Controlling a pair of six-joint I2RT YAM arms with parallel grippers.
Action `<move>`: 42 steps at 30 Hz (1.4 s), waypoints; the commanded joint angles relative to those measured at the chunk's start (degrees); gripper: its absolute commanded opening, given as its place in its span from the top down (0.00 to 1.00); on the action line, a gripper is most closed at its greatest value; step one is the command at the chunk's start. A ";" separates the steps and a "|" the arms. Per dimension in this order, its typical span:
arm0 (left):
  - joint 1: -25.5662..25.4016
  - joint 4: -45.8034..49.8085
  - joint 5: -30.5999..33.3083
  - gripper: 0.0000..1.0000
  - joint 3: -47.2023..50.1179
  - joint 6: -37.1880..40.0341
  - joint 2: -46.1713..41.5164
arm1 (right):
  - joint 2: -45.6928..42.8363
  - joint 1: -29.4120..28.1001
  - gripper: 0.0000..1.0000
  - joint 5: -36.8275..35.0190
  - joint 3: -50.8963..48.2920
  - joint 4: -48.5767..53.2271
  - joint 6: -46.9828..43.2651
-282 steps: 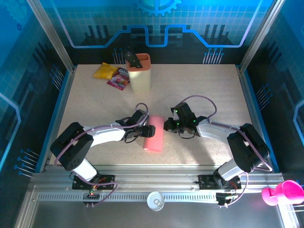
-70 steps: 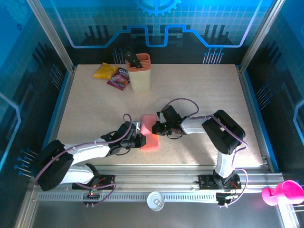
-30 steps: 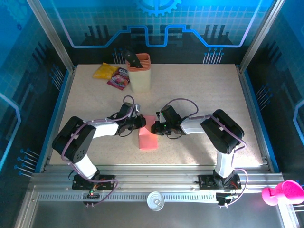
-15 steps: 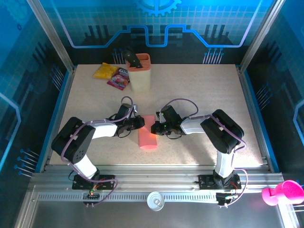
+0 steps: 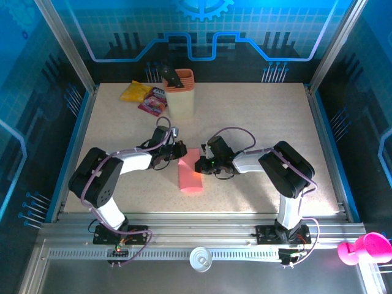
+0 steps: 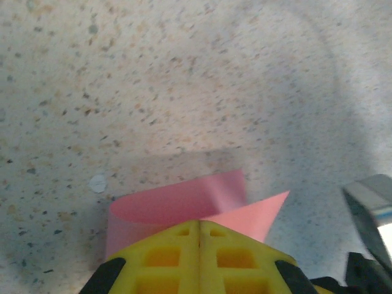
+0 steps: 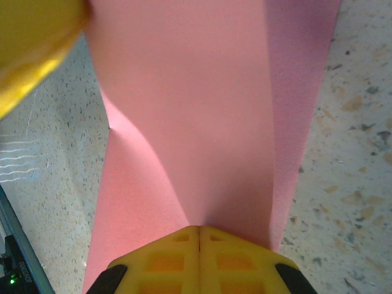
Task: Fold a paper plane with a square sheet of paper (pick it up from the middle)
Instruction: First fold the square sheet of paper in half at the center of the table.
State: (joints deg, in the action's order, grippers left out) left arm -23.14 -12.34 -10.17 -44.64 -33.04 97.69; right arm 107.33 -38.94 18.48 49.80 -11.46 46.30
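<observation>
The square sheet of paper is pink and lies folded over into a long strip at the table's middle. My left gripper is at its far left corner, jaws shut on the paper. In the left wrist view a curled loop of the sheet and a pointed corner rise just past the shut left gripper. My right gripper is shut on the strip's far right edge. In the right wrist view the sheet creases into the shut right gripper. A paper plane is out of view.
A peach holder with a black tool stands at the back. A yellow packet and a purple-pink packet lie to its left. Side rails border the table. A pink object sits outside at lower right.
The left gripper has shifted slightly toward the back and closed at the sheet's far left corner. That end of the paper now stands curled. The right gripper has moved down and to the left.
</observation>
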 commanded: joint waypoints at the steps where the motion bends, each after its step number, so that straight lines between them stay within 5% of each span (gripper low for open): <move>1: 0.98 -0.94 0.22 0.97 -1.31 0.06 2.55 | 4.74 -0.35 1.00 -2.92 -2.87 6.63 -0.05; 12: 2.17 -3.22 2.16 1.00 0.12 -0.14 5.41 | 4.86 -0.24 1.00 -3.27 -3.43 6.67 -0.16; 20: 0.93 1.12 -1.08 0.97 2.38 -0.93 -6.73 | 5.00 -0.35 1.00 -4.05 -3.75 6.63 -0.08; 30: -7.45 3.29 1.99 0.95 12.00 -3.84 -18.07 | 6.14 -0.44 1.00 -4.42 -3.45 6.17 0.28; 42: -11.49 -2.78 3.89 0.96 19.97 -6.02 -11.95 | 6.31 -0.43 1.00 -4.45 -3.38 6.32 0.54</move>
State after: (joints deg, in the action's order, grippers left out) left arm -34.20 -14.26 -7.94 -26.06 -38.54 84.88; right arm 107.55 -38.92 18.52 49.17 -12.97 46.96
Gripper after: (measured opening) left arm 0.052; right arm 0.061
